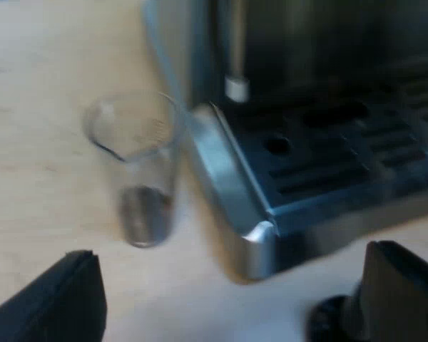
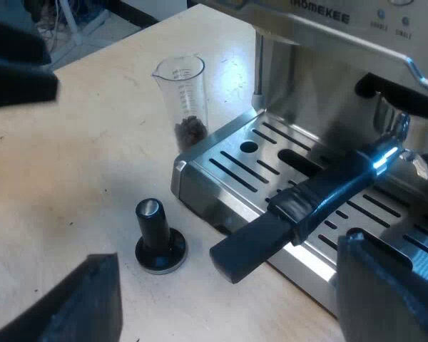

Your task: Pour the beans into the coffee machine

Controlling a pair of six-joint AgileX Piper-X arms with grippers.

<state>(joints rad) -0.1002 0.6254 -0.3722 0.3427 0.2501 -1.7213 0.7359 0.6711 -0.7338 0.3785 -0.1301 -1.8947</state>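
The measuring glass (image 1: 137, 167) stands upright on the pale table beside the corner of the espresso machine (image 1: 271, 214), with a small layer of dark beans (image 1: 147, 212) at its bottom. My left gripper (image 1: 232, 253) is open and empty, a short way off from the glass, its fingers apart from it. In the right wrist view the same glass (image 2: 185, 96) stands at the machine's drip tray (image 2: 228, 167). My right gripper (image 2: 228, 249) is open and empty, above the tamper and the tray's edge.
A tamper (image 2: 157, 239) with a black knob stands on the table near the tray's corner; its base (image 1: 327, 322) is close to one left finger. The holder's dark handle (image 2: 299, 206) juts out over the tray. A steam wand (image 2: 258, 64) hangs near the glass. A dark blurred shape (image 2: 14, 68) hangs over the table.
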